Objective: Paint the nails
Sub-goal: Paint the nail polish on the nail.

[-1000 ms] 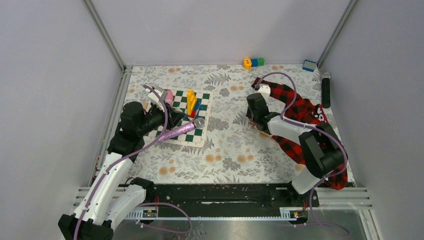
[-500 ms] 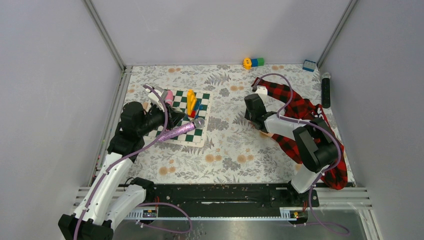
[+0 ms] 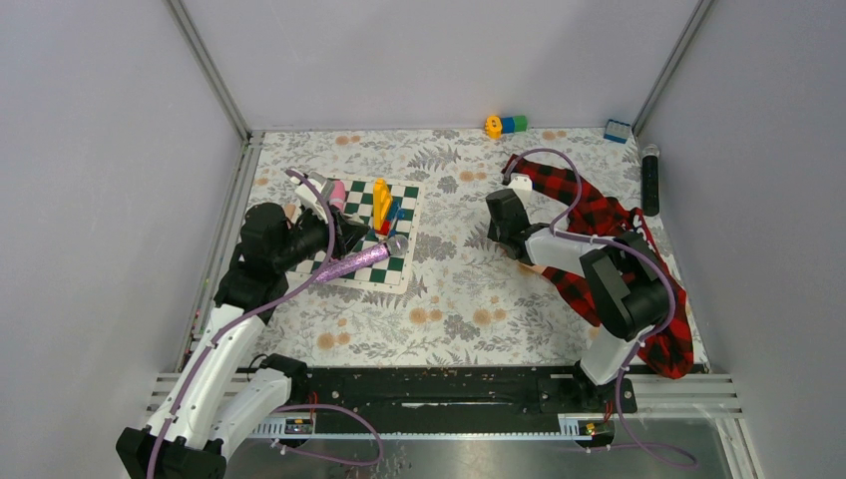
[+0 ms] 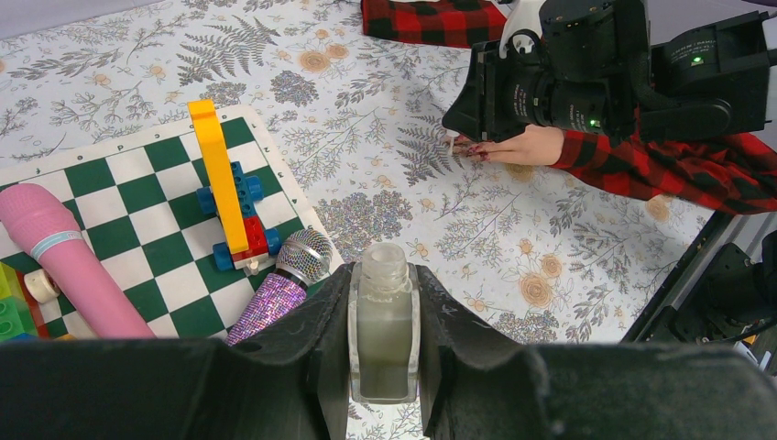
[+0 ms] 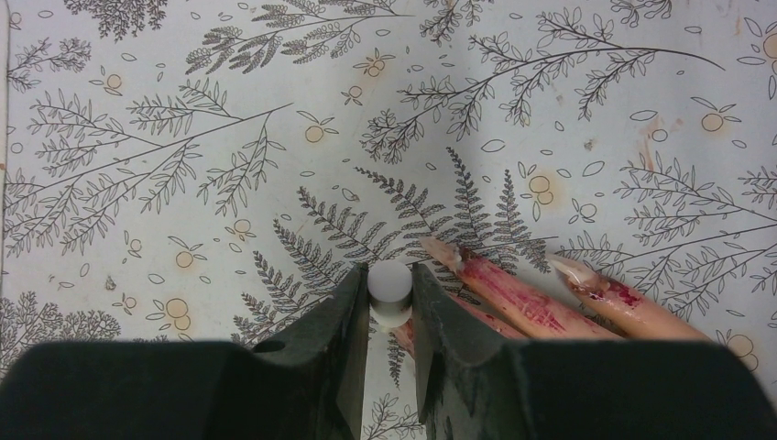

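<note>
Right wrist view: the right gripper (image 5: pixel 389 273) has its jaws clamped on a small white round-topped cap (image 5: pixel 391 291), just beside the nails (image 5: pixel 441 249). These tip the red-smeared fingers of a dummy hand (image 4: pixel 513 147) lying flat on the floral counter (image 5: pixel 183 137), well right of the chessboard (image 4: pixel 137 183). High above the chessboard, the left gripper (image 4: pixel 383 275) has its jaws clamped on an upright, uncapped polish bottle (image 4: pixel 383 335).
</note>
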Motion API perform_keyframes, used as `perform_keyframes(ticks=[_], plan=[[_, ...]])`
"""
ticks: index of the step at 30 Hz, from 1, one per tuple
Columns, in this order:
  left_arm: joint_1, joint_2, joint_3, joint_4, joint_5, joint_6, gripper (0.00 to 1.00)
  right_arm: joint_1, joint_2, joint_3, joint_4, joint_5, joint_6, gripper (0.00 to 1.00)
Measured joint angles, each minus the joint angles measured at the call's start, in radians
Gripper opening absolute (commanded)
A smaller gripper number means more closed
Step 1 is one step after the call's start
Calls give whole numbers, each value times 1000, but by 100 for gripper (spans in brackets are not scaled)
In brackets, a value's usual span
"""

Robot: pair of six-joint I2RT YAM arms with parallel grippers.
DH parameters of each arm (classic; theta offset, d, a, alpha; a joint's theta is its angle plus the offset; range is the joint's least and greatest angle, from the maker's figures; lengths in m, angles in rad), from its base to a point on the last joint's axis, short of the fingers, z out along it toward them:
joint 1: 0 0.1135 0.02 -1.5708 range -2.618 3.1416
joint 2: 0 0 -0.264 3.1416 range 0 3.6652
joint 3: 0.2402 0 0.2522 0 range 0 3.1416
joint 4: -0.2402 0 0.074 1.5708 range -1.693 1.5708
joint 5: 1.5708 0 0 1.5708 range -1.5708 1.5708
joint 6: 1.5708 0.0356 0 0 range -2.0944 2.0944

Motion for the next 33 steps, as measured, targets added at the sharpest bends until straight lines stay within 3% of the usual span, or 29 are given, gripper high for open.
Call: perform_keyframes(ticks=[33], plan=[[1,0,0,0,0,0,0,0,4,0,0,29,15,0]])
